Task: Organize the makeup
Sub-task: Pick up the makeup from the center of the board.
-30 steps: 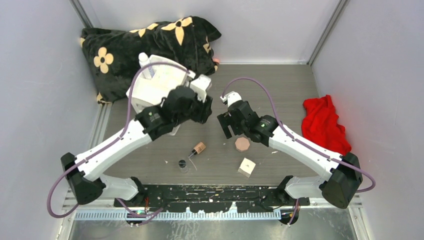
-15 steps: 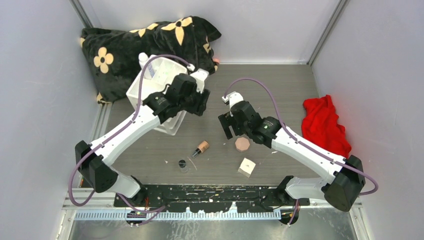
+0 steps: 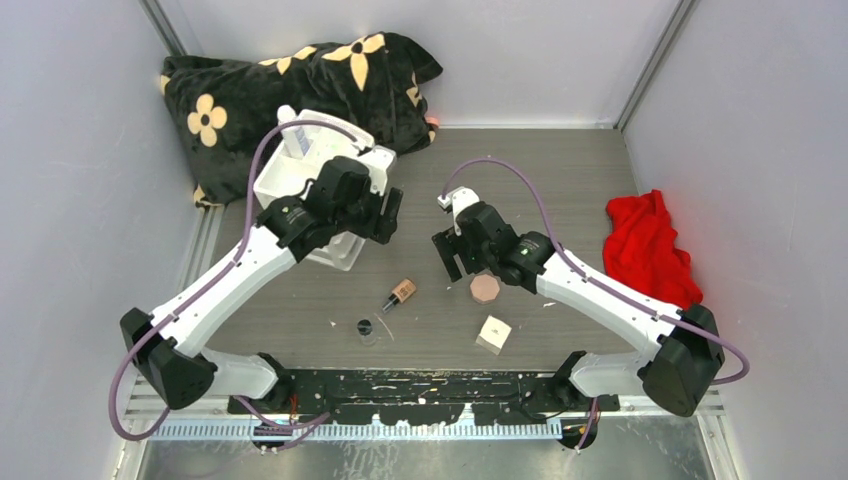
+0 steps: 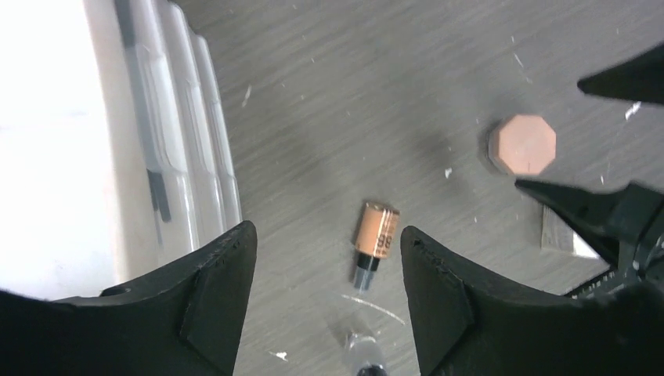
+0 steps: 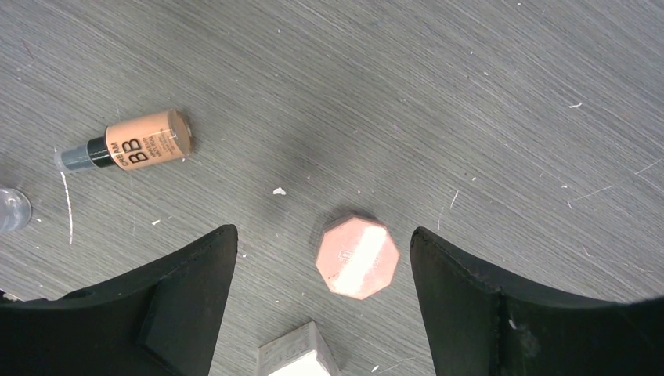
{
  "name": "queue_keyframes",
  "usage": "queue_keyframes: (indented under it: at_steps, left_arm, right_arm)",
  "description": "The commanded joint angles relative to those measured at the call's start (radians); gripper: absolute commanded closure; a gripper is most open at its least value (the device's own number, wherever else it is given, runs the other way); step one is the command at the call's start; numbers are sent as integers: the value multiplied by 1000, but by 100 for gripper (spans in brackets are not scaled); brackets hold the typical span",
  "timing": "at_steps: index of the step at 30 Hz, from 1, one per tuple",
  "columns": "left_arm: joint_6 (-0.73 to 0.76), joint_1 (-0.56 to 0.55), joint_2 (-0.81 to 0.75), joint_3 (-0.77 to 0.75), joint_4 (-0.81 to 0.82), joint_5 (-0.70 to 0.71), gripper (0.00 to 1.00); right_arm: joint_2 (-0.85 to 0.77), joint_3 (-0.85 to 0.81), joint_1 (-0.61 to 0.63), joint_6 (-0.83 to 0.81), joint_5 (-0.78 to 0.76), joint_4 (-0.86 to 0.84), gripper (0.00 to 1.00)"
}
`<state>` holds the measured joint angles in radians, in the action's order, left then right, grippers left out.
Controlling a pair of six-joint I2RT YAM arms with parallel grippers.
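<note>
The makeup lies scattered on the grey table. The tan dark-capped bottle (image 3: 400,294) is on its side, with the small clear jar (image 3: 366,328) nearer the bases. My left gripper (image 3: 385,215) hovers open beside the drawer box; in its wrist view the tan bottle (image 4: 376,235) shows on the table below its gripper (image 4: 329,258). Above the pink-brown octagonal compact (image 3: 485,288) my right gripper (image 3: 450,250) hangs open and empty. The compact (image 5: 358,256) sits between and below its fingers, with the white cube (image 5: 297,356) close by. A white bottle (image 3: 290,130) stands in the box.
The large white stacked-drawer box (image 3: 320,185) stands at the back left, in front of a black flowered bag (image 3: 300,85). A red cloth (image 3: 650,250) lies at the right. Grey walls close in on both sides. White flecks dot the table.
My left gripper has opened wider and its arm has swung, uncovering the drawer box. The right gripper has barely moved and stays open.
</note>
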<state>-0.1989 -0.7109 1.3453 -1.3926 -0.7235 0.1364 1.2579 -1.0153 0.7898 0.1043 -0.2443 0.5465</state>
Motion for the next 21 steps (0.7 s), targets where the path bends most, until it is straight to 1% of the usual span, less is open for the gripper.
queue_keyframes:
  at_steps: [1, 4, 7, 9, 15, 18, 21]
  left_arm:
    - [10, 3, -115, 133, 15, -95, 35]
    - [-51, 1, -217, 264, 93, -111, 41]
    - [-108, 1, -310, 363, 151, -101, 42]
    - [-120, -1, -349, 411, 164, -94, 42]
    - [-123, -16, -413, 483, 162, -110, 41]
    - [-132, -44, -425, 513, 167, -95, 41]
    - [-158, -48, -450, 537, 178, -69, 41]
  right_arm:
    - [-11, -25, -2, -16, -3, -33, 15]
    - [-10, -18, -3, -14, 3, -39, 15]
    - [2, -18, -2, -9, 18, -47, 15]
    - [14, -19, -1, -8, 77, -52, 17]
    - [40, -30, -3, 0, 102, -56, 19]
    - [49, -31, -2, 1, 175, -92, 21]
    - [84, -43, -1, -10, 236, -102, 26]
